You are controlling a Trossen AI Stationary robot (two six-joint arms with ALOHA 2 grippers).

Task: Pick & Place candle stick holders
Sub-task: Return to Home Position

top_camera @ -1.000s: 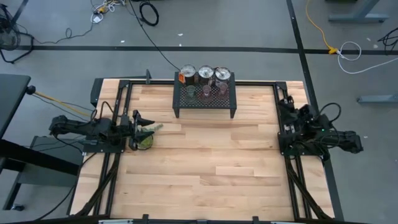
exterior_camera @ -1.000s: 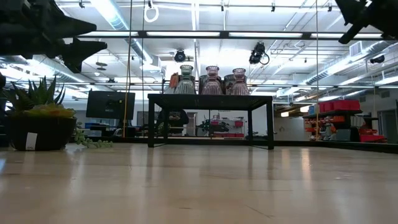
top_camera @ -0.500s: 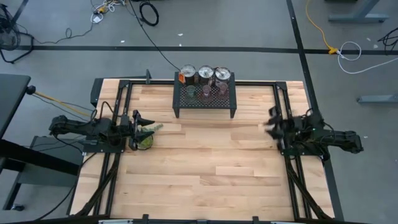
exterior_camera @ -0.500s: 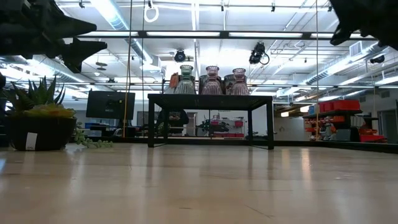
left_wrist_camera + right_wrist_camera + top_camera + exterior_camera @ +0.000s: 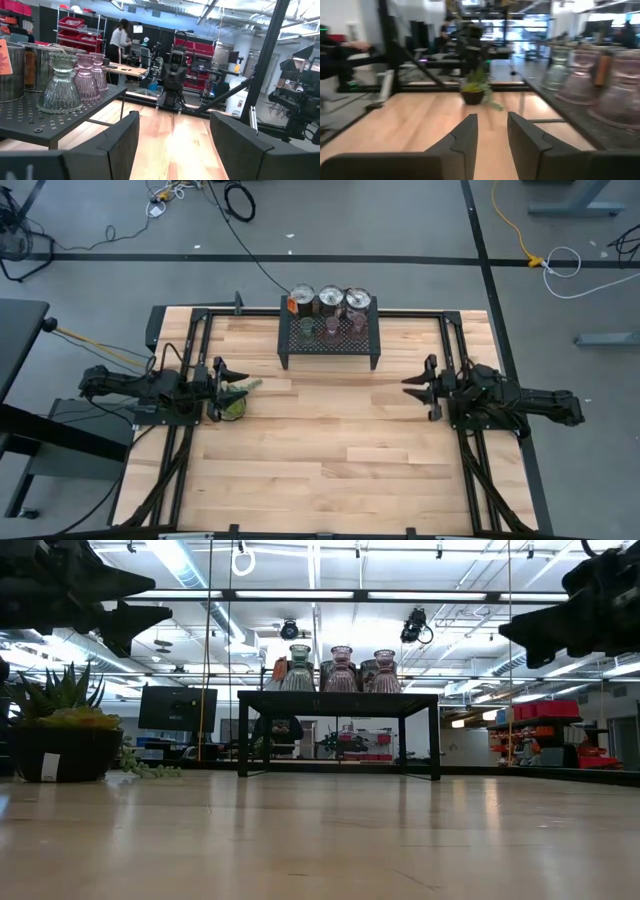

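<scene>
High view: right gripper (image 5: 408, 385) hovers with fingers slightly apart; left gripper (image 5: 222, 385) hangs over the plant (image 5: 233, 408), fingers wide apart. Six holders (image 5: 330, 310) sit on the stand (image 5: 300, 345), well apart from both grippers.

Black perforated stand (image 5: 330, 350) — silver tins (image 5: 329, 301), pink cups (image 5: 86, 79), green cup (image 5: 59, 86).

Bright ceiling lights (image 5: 185, 562) overhead throw pale glare across the wooden table (image 5: 320, 830).

3 silver tins (image 5: 330, 297) are standing upright at rear of mesh stand (image 5: 365, 345); 3 glass cups (image 5: 342, 668) (1 greenish, 2 pinkish) standing just in front.
</scene>
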